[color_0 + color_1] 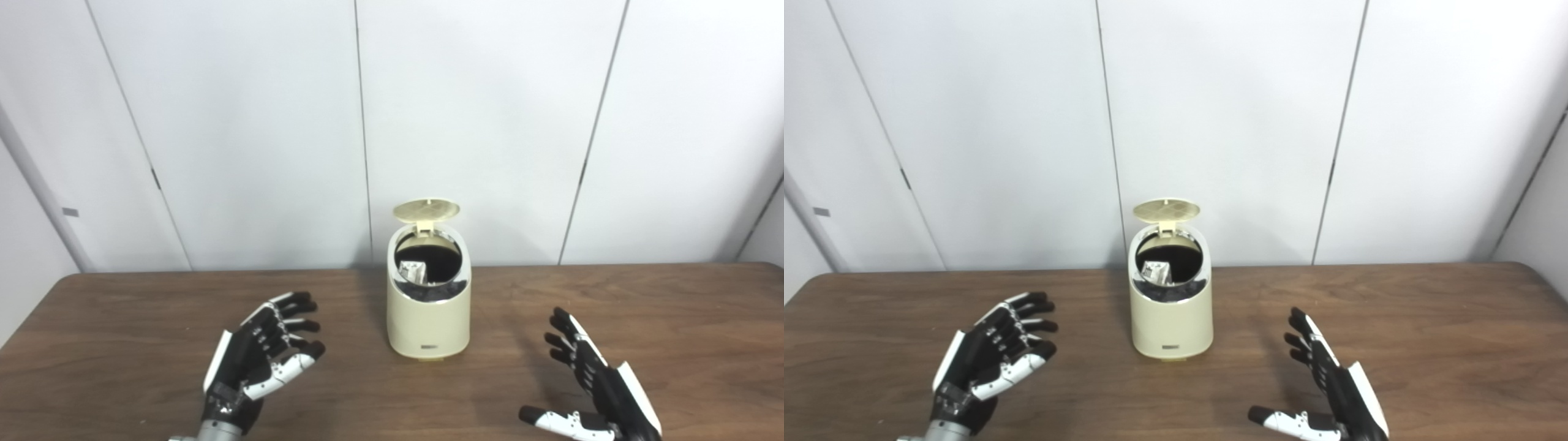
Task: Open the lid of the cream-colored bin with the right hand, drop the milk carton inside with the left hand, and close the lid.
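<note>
The cream-colored bin (428,318) stands at the middle of the brown table (122,306), near the back edge. Its round lid (426,211) is flipped up and stands open. The milk carton (412,271) lies inside the bin on the dark liner, partly hidden by the rim; it also shows in the right eye view (1155,272). My left hand (263,355) is half closed and empty, low over the table to the left of the bin. My right hand (591,380) is open and empty, to the right of the bin near the front edge.
White wall panels (478,110) rise right behind the table's back edge. Bare wood lies to both sides of the bin and in front of it.
</note>
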Controlling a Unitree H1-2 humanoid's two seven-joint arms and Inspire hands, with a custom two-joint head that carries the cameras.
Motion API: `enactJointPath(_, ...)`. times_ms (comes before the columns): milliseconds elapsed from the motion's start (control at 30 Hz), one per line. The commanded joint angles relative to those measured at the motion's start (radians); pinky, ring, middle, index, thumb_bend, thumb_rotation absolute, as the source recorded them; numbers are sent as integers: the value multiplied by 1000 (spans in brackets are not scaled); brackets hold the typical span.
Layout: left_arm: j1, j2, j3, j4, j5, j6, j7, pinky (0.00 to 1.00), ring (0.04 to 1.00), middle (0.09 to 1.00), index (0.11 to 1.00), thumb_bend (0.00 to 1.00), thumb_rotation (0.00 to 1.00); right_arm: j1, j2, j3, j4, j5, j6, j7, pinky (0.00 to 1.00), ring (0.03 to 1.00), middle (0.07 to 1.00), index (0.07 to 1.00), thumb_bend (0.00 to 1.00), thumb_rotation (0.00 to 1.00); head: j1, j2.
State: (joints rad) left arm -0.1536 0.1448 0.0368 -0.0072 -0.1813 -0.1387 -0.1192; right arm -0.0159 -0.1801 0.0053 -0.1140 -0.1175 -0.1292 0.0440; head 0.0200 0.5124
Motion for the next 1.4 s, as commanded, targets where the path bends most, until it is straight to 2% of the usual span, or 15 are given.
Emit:
enactJointPath(0,-26,2,2,2,24,-58,-2,462,605,695,733,695,133,-32,-10,-11,-17,-8,-64,-11,851,892,948,937,794,278,0,0)
enactJointPath(100,-28,-8,3,13,36,-68,1,463,598,682,715,694,128,-68,-15,-17,-14,-21,-80,-17,821,891,928,912,802,317,5,-1)
enactJointPath(167,-28,-14,2,21,46,-77,3,461,592,675,705,703,137,-100,-28,-17,-33,-32,-56,-5,805,890,924,906,795,291,10,-3)
enactJointPath(367,-20,-26,-3,31,84,-100,9,456,580,666,692,727,181,-235,-82,-10,-94,-145,62,20,807,883,901,894,801,325,2,-3)
enactJointPath(467,-21,-25,-3,43,99,-113,9,465,589,671,700,712,189,-308,-104,1,-110,-167,126,52,820,886,928,879,804,352,-4,-5)
enactJointPath(567,-27,-27,-1,55,94,-118,3,469,594,676,708,713,195,-379,-116,19,-125,-182,196,88,788,873,931,869,801,392,-7,-7)
enactJointPath(733,-36,-31,0,88,91,-134,-2,471,600,685,722,710,189,-497,-133,56,-111,-212,261,140,810,892,911,885,759,425,-9,-16)
enactJointPath(800,-37,-33,-2,94,88,-139,-4,468,597,685,724,706,184,-543,-133,78,-97,-255,288,146,821,897,907,887,746,444,-9,-17)
enactJointPath(900,-39,-35,-4,101,87,-147,-8,471,599,688,733,702,183,-597,-135,108,-73,-320,301,145,759,875,896,883,732,488,-9,-21)
enactJointPath(933,-39,-35,-4,102,92,-148,-6,473,600,689,734,700,183,-616,-132,112,-55,-305,302,157,749,871,894,881,732,490,-9,-22)
enactJointPath(1000,-38,-37,-2,101,98,-150,-3,478,607,691,735,701,187,-641,-132,120,-30,-288,304,176,786,899,908,889,715,464,-11,-21)
enactJointPath(1100,-37,-39,-3,101,107,-156,0,486,616,693,729,705,190,-680,-153,172,-11,-338,310,217,783,908,905,890,720,555,-13,-19)
enactJointPath(1233,-36,-42,-5,104,100,-159,-4,493,622,698,726,707,185,-703,-170,223,-46,-400,366,280,849,945,920,902,693,596,-9,-18)
enactJointPath(1367,-35,-47,-6,102,103,-157,-2,492,619,696,723,711,185,-731,-177,252,-25,-418,347,323,854,955,919,894,683,561,1,-16)
